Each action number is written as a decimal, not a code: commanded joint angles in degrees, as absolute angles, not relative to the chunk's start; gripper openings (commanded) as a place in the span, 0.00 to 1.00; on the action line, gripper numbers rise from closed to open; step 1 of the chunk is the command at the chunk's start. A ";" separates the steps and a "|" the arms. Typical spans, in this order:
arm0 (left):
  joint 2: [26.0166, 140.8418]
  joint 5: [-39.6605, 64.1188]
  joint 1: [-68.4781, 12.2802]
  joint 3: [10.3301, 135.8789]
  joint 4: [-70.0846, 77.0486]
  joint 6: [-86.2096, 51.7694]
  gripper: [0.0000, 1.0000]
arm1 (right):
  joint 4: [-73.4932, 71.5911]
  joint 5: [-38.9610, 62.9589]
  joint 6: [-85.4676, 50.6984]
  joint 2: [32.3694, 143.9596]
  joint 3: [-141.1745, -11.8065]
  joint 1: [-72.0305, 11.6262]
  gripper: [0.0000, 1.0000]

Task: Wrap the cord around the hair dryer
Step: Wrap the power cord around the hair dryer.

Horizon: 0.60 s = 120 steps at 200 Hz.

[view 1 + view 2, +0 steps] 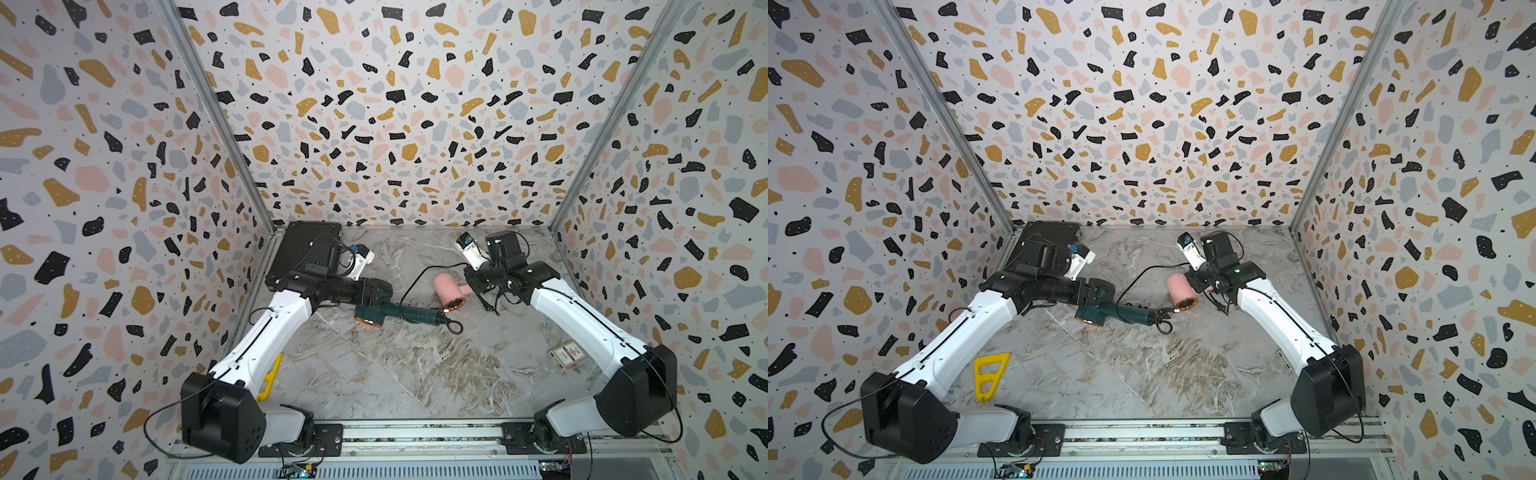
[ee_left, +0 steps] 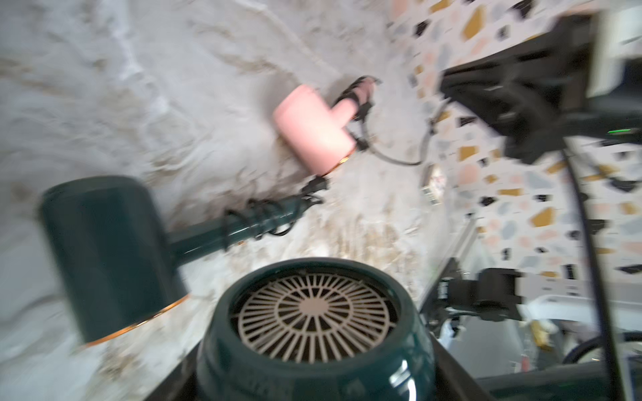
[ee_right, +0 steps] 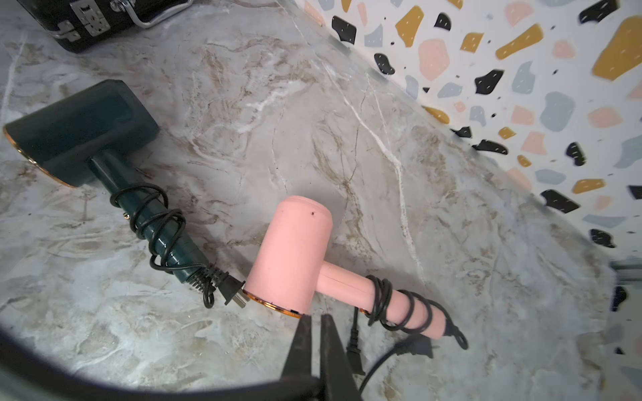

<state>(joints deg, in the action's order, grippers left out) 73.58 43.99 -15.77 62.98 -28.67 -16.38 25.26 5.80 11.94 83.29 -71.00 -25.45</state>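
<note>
Left gripper (image 1: 381, 292) clamps a dark green hair dryer (image 2: 312, 330), at the lower middle of the left wrist frame. A loose cord (image 1: 424, 272) arcs right toward the right gripper (image 3: 315, 323), whose fingers are pressed together; they pinch the cord. Good winding probably needs steady tension and neat turns.

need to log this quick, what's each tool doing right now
left tool: closed on a green dryer, grille end up
right tool: closed, end of the green dryer's cord in it

Left fingers (image 2: 455, 371) clamped, right fingers (image 3: 302, 347) pressed together, both reaching toward centre
</note>
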 commanded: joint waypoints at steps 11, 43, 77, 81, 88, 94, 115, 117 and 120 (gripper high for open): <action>69.55 53.13 -11.23 56.95 -0.27 -37.68 0.00 | 19.99 11.68 7.31 82.71 -66.99 -25.28 0.00; 66.63 43.84 -4.65 53.38 3.54 -43.54 0.00 | 18.09 11.95 4.87 82.10 -61.29 -25.20 0.00; 65.14 36.98 -2.74 52.65 3.63 -44.20 0.00 | 16.13 12.65 0.73 80.81 -55.31 -25.35 0.00; 65.13 35.97 -2.65 52.65 3.37 -44.07 0.00 | 16.00 12.90 0.41 80.71 -54.78 -25.42 0.00; 65.12 33.91 -2.55 52.90 2.54 -43.44 0.00 | 16.10 12.78 0.19 80.50 -54.14 -25.81 0.00; 65.13 31.72 -2.48 53.20 1.37 -42.45 0.00 | 16.53 12.14 0.11 80.36 -53.76 -26.20 0.00; 65.66 22.85 -2.46 54.36 -3.00 -38.70 0.00 | 18.98 9.74 0.17 79.52 -53.21 -27.99 0.00; 65.79 21.93 -2.46 54.57 -3.69 -38.26 0.00 | 19.23 9.47 0.17 79.43 -53.18 -28.14 0.00; 65.97 20.54 -2.46 54.82 -4.46 -37.66 0.00 | 19.55 9.18 0.18 79.24 -53.25 -28.51 0.00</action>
<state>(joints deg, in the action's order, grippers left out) 66.96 31.62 -3.05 52.12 -4.93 -40.56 16.67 12.14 1.98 82.37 -53.45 -26.87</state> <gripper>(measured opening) 0.736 0.074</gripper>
